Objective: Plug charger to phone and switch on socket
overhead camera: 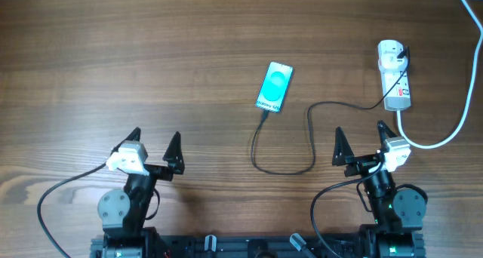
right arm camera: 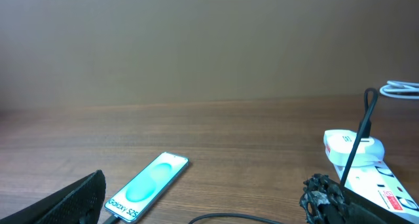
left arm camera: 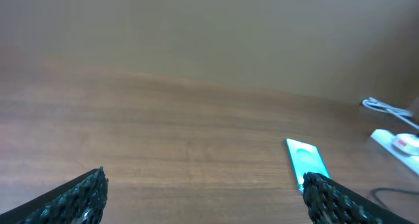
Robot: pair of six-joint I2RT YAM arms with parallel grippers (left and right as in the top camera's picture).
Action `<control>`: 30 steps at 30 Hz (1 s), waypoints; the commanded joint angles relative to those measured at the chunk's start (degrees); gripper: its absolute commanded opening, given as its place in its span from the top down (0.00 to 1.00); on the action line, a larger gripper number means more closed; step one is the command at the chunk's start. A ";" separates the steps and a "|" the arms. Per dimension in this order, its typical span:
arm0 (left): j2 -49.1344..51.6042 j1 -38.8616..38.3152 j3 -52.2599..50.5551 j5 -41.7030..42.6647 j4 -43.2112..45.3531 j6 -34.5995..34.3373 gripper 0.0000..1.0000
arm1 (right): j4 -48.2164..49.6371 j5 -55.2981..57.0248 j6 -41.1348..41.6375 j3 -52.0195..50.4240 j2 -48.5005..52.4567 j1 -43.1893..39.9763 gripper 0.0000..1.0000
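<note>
Both claws wide open and empty, set back from the phone and the power strip.

From my seat, the left claw (overhead camera: 155,135) has its fingers spread wide with nothing between them, over bare wooden table (overhead camera: 90,54) at the near left. The right claw (overhead camera: 360,130) is spread just as wide and is empty too. Just beyond it lies the white power strip (overhead camera: 394,81), with a black plug (overhead camera: 404,56) at its far end and a thick white cord (overhead camera: 453,133) looping off to the right. The charger cable (overhead camera: 311,137) curls across the table between the claws to the near end of the phone (overhead camera: 274,87), which lies flat, teal screen up, well out from both claws. I cannot tell whether the tip is fully seated.
</note>
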 commanded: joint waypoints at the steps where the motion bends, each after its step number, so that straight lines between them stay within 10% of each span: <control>1: -1.20 0.26 -0.17 -5.01 -0.94 4.76 0.00 | 0.15 0.52 -1.16 -0.15 -0.63 0.24 0.00; 30: -1.20 0.26 -0.17 -5.55 -0.81 4.72 0.00 | 0.15 0.55 -1.16 -0.15 -0.63 0.24 0.00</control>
